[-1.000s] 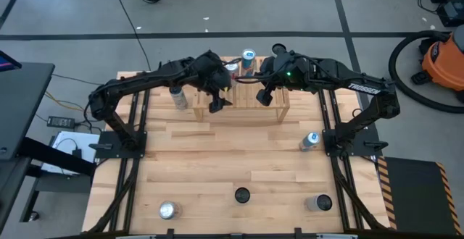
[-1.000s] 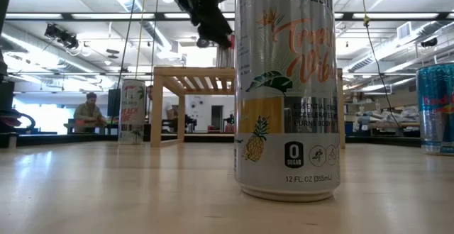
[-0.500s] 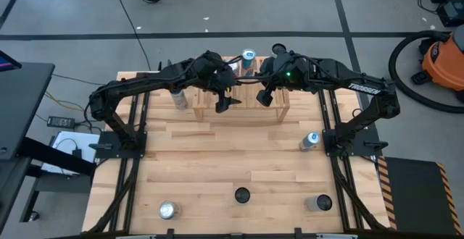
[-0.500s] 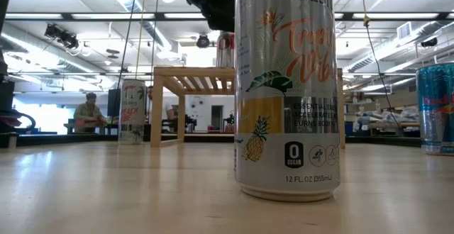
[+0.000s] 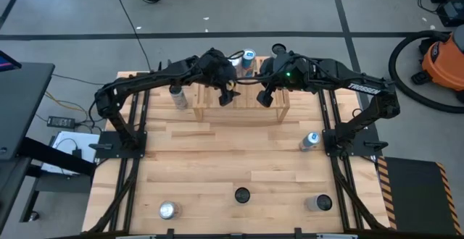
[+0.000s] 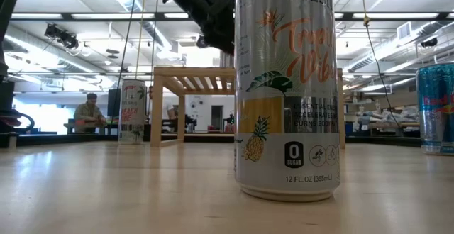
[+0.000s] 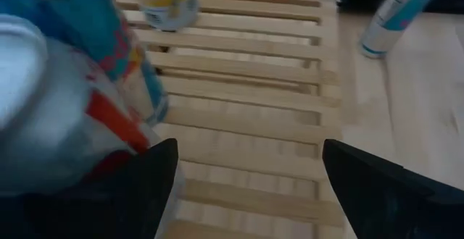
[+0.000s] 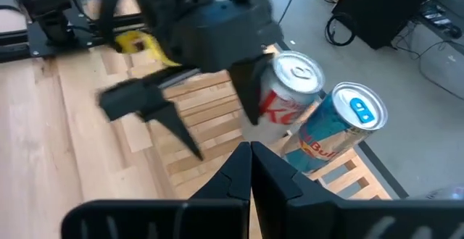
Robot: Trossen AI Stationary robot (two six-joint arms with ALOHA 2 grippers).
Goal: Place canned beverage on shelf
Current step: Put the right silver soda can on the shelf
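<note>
— Can placement? The red-and-white can (image 8: 286,90) stands on the slatted shelf (image 5: 246,98), beside a blue Red Bull can (image 8: 339,127).
— And the left gripper (image 5: 226,96)?
— Over the shelf top with fingers spread wide, one finger (image 8: 246,98) right beside the red-and-white can, gripping nothing.
— Right gripper (image 5: 264,96)?
— Above the shelf's right part, fingers pressed together, empty.
— Elsewhere?
— A Celsius can (image 6: 286,85) stands at the table's (image 5: 217,159) near edge.

An orange vacuum (image 5: 444,56) is seen on the floor beyond the table (image 5: 217,159), and a seated person (image 6: 89,111) behind it.
</note>
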